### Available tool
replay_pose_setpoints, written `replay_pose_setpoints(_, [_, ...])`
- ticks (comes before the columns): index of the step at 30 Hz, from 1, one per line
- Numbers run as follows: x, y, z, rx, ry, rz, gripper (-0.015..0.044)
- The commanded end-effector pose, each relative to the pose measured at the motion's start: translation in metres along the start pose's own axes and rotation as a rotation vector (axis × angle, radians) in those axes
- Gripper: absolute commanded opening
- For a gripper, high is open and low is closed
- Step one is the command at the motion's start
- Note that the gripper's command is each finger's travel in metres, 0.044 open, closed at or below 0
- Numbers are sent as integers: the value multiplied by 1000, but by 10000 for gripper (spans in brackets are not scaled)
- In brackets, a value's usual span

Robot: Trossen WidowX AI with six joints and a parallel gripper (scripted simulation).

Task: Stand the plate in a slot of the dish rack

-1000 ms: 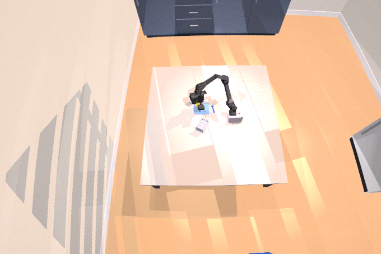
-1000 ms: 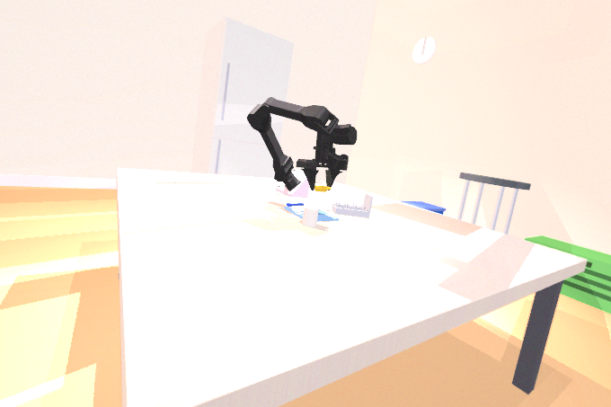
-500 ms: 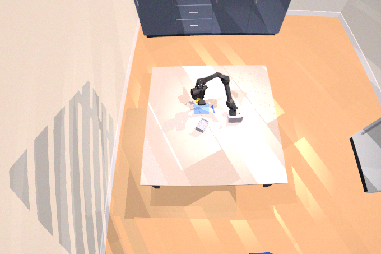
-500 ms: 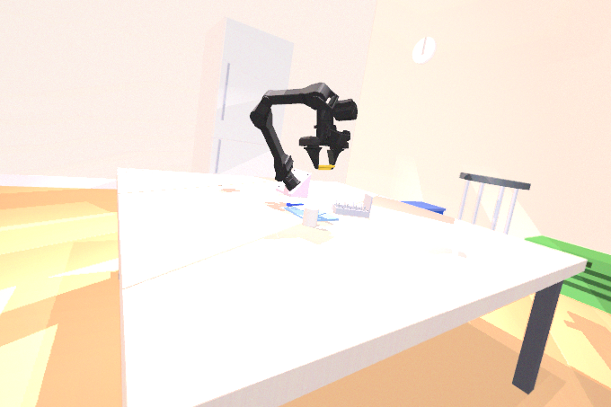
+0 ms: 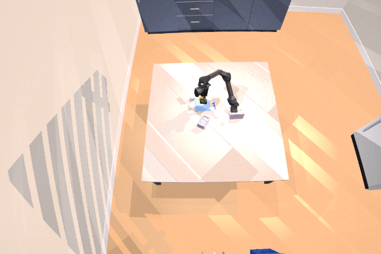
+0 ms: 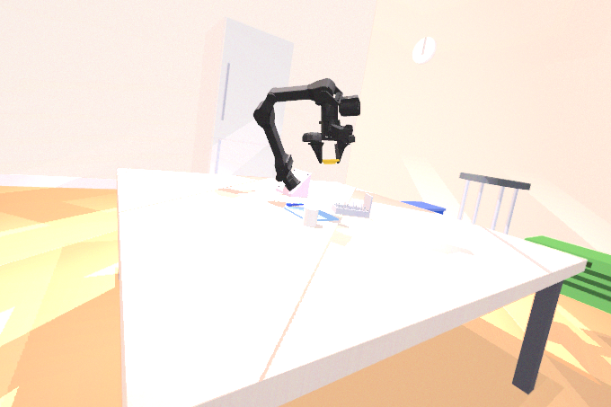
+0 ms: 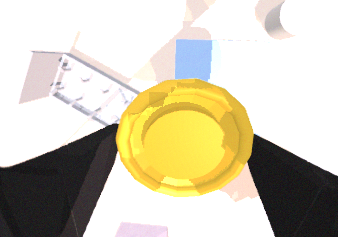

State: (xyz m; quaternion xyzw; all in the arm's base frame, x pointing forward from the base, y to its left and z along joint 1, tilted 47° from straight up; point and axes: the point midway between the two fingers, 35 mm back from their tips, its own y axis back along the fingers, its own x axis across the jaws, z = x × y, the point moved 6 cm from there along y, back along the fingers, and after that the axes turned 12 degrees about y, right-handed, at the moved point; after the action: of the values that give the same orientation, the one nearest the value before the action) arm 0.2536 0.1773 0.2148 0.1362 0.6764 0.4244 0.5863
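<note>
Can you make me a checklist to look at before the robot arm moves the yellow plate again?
1. Gripper shut on the yellow plate: ok, a finger is at each side.
2. Plate up off the table: ok, there is a gap under it.
3. Plate turned on edge for a slot: not ok, it lies flat.
4. Plate over the dish rack: not ok, the rack is off to one side.
5. A rack slot lined up with the plate: not ok.
</note>
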Motion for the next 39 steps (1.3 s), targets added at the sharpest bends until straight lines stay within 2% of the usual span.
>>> replay_pose_setpoints(1, [19,0,-9,23,-111,5,0])
replay_pose_setpoints(14, [68,-1,-41,80,-491,-14,0])
replay_pose_setpoints(21, [67,-6,-41,103,-466,3,0])
replay_pose_setpoints(39, [57,-56,-45,280,-167,288,0])
